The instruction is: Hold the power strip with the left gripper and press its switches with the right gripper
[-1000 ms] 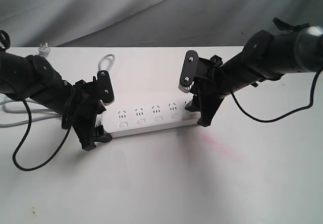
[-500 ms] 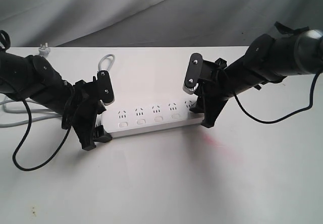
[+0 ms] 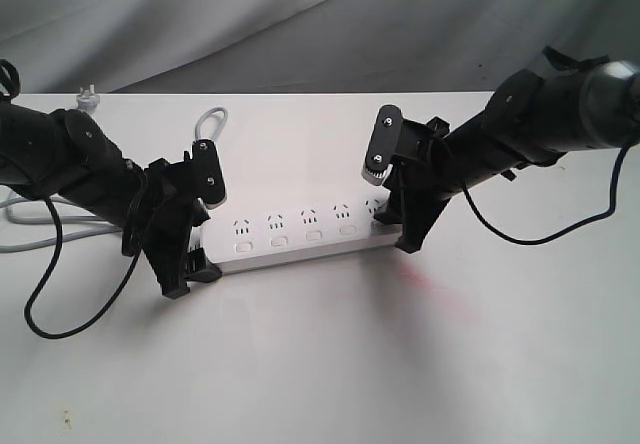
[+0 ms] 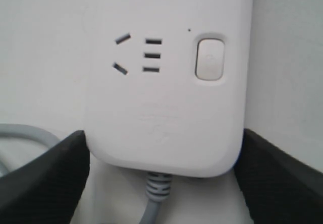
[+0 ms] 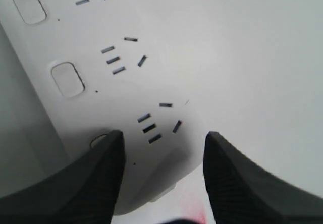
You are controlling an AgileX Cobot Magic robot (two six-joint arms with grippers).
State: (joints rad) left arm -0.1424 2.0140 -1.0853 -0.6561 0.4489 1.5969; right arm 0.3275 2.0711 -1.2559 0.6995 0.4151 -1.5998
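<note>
Exterior view: long white power strip (image 3: 305, 236) flat on the white surface (image 3: 320, 364), about the middle, running left to right. Rounded ends, smooth plastic, a row of sockets with dark slots along the top face. Small white rounded-rectangle switches (image 3: 279, 240) on the near side of the sockets, one apiece, far smaller than the strip. Grey cord (image 3: 40, 219) out of the left end, trailing off left; a loop farther back and a plug (image 3: 88, 96) at the far left edge.

At the strip's left end, left gripper (image 3: 205, 232), jaws clenched on the power strip across its width, one finger on the far long side, one on the near. In the left wrist view, black fingers (image 4: 45, 183) tight against both sides of the cord end, first socket and its switch in plain sight between them.

At the right end, right gripper (image 3: 388, 211), jaws part open. In the right wrist view, one fingertip over the end switch, hiding most of it; cannot tell whether touching. Other finger out past the sockets.

Faint pink mark (image 3: 430, 289) on the surface just near of the strip's right end.
</note>
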